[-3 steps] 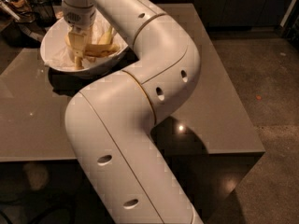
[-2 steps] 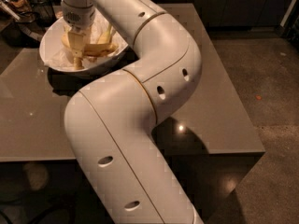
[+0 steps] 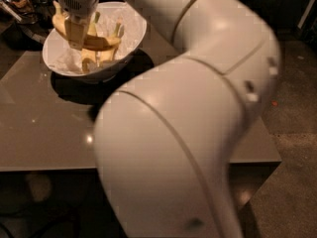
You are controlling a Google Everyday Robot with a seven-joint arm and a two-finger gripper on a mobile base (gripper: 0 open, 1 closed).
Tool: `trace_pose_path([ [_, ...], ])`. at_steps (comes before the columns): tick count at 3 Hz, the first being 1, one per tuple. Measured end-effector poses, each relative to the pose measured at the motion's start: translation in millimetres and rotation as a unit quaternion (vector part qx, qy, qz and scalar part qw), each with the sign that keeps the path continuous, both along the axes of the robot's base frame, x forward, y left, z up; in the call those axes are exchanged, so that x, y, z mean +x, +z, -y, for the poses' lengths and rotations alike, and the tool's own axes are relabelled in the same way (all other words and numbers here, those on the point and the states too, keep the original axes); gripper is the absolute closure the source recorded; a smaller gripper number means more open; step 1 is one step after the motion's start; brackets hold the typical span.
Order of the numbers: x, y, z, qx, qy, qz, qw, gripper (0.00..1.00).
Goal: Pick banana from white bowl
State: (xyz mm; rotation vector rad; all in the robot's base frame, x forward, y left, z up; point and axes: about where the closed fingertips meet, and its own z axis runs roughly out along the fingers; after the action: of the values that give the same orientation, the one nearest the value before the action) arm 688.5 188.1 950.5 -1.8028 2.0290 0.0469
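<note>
The white bowl (image 3: 134, 24) stands at the back left of the table, lined with crumpled white paper. My gripper (image 3: 75, 37) is lifting up out of it. Its fingers are closed around the long curved yellow banana (image 3: 105, 42), which lies crosswise under the wrist, slightly above the other fruit. Two shorter bananas (image 3: 90, 61) with greenish stems stay in the bowl beneath and behind it.
My bulky white arm (image 3: 198, 113) fills the middle and right of the view and hides much of the grey table (image 3: 44, 133). Dark clutter (image 3: 20, 4) sits beyond the table's back left corner. The table's front edge runs along the lower left.
The arm now bulks much larger and closer in view. The gripper has risen above the bowl, and the long banana now sits crosswise between its fingers, a little higher than before.
</note>
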Motion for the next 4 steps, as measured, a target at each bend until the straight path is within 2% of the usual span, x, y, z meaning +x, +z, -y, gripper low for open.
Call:
trace_pose_path([
  [1, -36.2, 30.4, 9.4, 0.009, -0.001, 0.043, 0.999, 1.0],
  [2, -54.2, 25.2, 21.0, -0.004, 0.003, 0.04, 0.9992, 1.0],
  [3, -62.6, 28.8, 16.1, -0.003, 0.016, 0.033, 0.9993, 1.0],
  [4, -91.0, 27.9, 11.0, -0.012, 0.021, 0.017, 0.9995, 1.0],
])
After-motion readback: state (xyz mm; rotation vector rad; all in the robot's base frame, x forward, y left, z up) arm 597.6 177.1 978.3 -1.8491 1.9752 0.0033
